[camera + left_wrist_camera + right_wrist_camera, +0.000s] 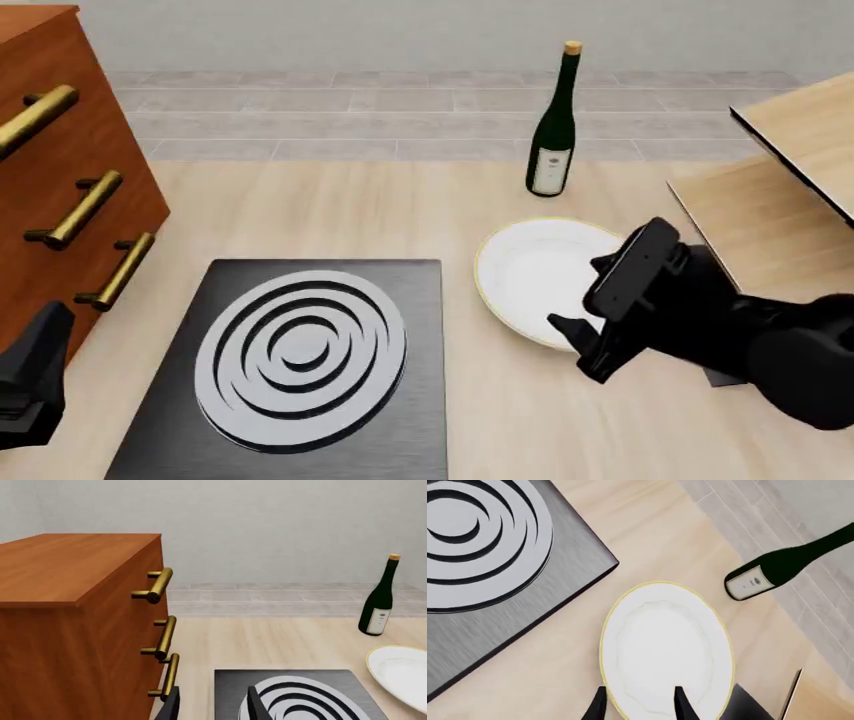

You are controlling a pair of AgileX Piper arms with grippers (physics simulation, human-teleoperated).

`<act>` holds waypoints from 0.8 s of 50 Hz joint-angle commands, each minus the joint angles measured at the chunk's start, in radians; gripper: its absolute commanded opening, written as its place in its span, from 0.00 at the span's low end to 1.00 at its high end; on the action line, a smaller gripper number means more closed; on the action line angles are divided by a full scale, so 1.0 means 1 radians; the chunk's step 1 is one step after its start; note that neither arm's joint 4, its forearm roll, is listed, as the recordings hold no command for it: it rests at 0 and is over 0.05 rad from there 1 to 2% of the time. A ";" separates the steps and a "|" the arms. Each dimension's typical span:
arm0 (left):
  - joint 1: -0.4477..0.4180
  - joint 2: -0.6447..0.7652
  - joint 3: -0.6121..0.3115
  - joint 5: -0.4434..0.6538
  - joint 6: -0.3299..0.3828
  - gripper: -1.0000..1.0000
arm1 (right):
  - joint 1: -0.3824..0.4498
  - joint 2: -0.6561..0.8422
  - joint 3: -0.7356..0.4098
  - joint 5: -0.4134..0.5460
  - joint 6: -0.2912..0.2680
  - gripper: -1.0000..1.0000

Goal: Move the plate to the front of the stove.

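Note:
The white plate (527,265) with its thin gold rim lies flat on the table, just right of the stove (307,360), a black slab with silver-grey rings. My right gripper (577,293) hovers over the plate's right edge; in the right wrist view the plate (664,645) lies below its open fingers (680,705), which straddle the near rim, and I cannot tell if they touch it. The stove (487,555) shows beside it there. My left gripper (213,707) is open and holds nothing, low at the stove's (293,695) left edge, beside the cabinet. The plate's rim (400,672) shows in that view.
A brown drawer cabinet (60,170) with brass handles stands at the left. A dark wine bottle (554,120) stands upright behind the plate. A slanted wooden board (787,140) rises at the right. A dark flat piece (747,702) lies under the right arm.

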 commanded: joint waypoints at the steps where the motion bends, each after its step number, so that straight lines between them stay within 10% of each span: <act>1: 0.000 0.000 0.000 0.000 0.000 1.00 | 0.038 0.079 -0.020 -0.011 -0.004 1.00; 40: 0.000 0.000 0.000 0.000 0.000 1.00 | 0.045 0.278 -0.038 -0.123 0.015 1.00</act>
